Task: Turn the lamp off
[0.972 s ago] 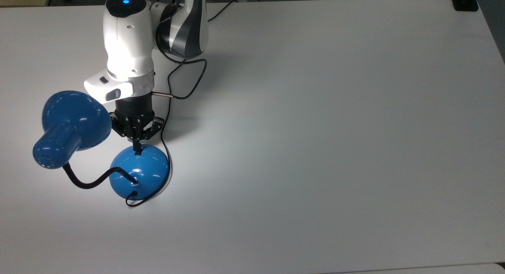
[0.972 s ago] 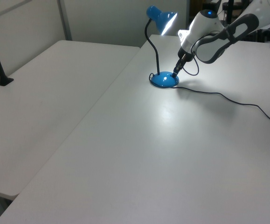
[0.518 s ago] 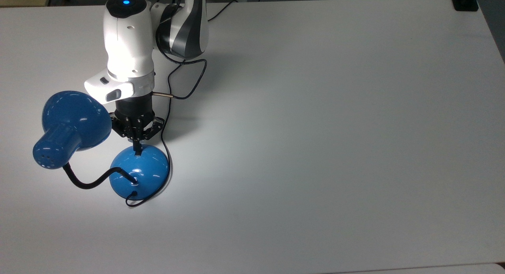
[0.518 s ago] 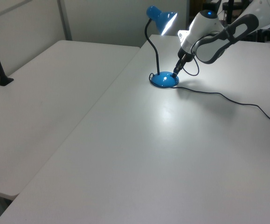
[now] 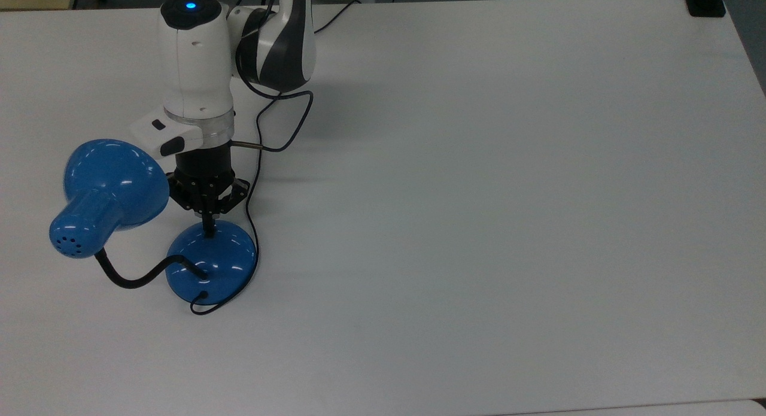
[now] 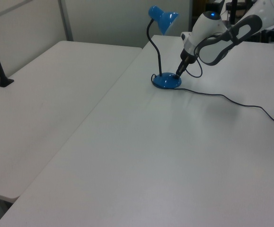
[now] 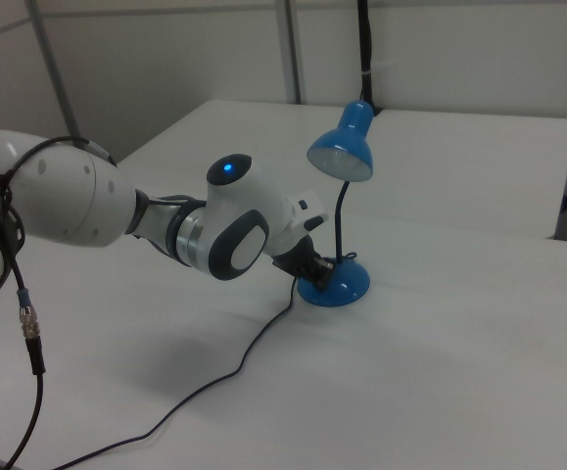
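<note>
Top view, change: the bright pool of light on the worktop (image 5: 479, 224) a second ago is gone, and the surface now reads an even grey; the lamp (image 5: 210, 260) is dark.
Left view, shade: the glare in the shade's (image 6: 163, 19) mouth half a second ago has gone out, and the glow on the worktop in front of the base (image 6: 166, 81) has vanished with it.
Arm: the white wrist housing (image 5: 194, 57) has lost its lit glare; its pose over the lamp has barely shifted.
Jaws: the gripper (image 5: 208, 227) points down with the jaws drawn together into one narrow black tip; they grip nothing.
Contact: the tip presses on the base at the edge nearer the arm, as the top view shows it.
Lamp position: near the top view's left edge of the worktop, base flat on the surface, black neck (image 5: 134, 276) curving up to the shade, which hangs to the top view's left of the gripper.
Cord: a thin black cord (image 5: 254, 236) runs along the base's right side in the top view.
Right view: the gripper (image 7: 314, 268) sits against the blue base (image 7: 340, 284), with the unlit shade (image 7: 345, 147) above.
</note>
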Robot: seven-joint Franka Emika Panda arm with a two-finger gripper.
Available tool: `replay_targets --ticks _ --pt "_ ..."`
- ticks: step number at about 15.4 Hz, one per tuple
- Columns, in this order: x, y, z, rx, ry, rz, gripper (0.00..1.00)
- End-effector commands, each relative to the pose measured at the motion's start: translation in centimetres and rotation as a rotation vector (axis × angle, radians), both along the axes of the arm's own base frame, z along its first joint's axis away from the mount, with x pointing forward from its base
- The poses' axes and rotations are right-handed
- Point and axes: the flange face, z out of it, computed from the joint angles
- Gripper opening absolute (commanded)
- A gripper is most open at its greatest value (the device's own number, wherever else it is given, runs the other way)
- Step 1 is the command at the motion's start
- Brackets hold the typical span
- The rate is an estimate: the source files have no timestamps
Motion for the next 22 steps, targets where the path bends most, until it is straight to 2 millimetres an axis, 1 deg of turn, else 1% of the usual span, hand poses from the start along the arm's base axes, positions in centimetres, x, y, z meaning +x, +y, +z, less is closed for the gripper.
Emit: replay_targets --ticks 1,2,3,4,5,7,9,11,12,13,14,15,16,17,18,19,20,21,22 --pt "-1.1 -0.1 -0.3 0.015 0.078 0.012 0.0" --pt "-1.4 0.4 0.6 0.028 0.13 0.014 0.0" --pt "-1.7 1.3 1.6 0.04 0.173 0.023 0.0" --pt "-1.9 2.6 3.2 0.048 0.197 0.037 0.0" --pt "-2.3 4.1 4.5 0.058 0.225 0.048 0.0" --pt "-3.0 7.8 6.2 0.079 0.291 0.056 0.0" --pt "-4.0 10.4 8.6 0.08 0.33 0.072 0.0" --pt "-5.3 13.3 13.3 0.066 0.379 0.087 0.0" --pt "-5.6 14.4 14.9 0.052 0.402 0.106 0.0" --pt "-6.1 15.1 17.1 0.045 0.425 0.115 0.0" --pt "-6.4 15.3 18.4 0.044 0.432 0.12 0.0" --pt "-6.8 16.1 19.2 0.041 0.437 0.135 0.0" --pt "-7.4 16.9 20.3 0.038 0.442 0.151 0.02" --pt "-7.9 17.1 21.6 0.038 0.436 0.156 0.1" --pt "-8.6 17.1 22.6 0.039 0.442 0.156 0.2" --pt "-9.3 17.0 23.5 0.041 0.464 0.155 0.43" --pt "-9.6 17.0 24.3 0.043 0.481 0.145 0.77" --pt "-9.7 16.7 25.4 0.044 0.481 0.137 0.96" --pt "-9.6 16.4 25.9 0.046 0.484 0.13 1.0"
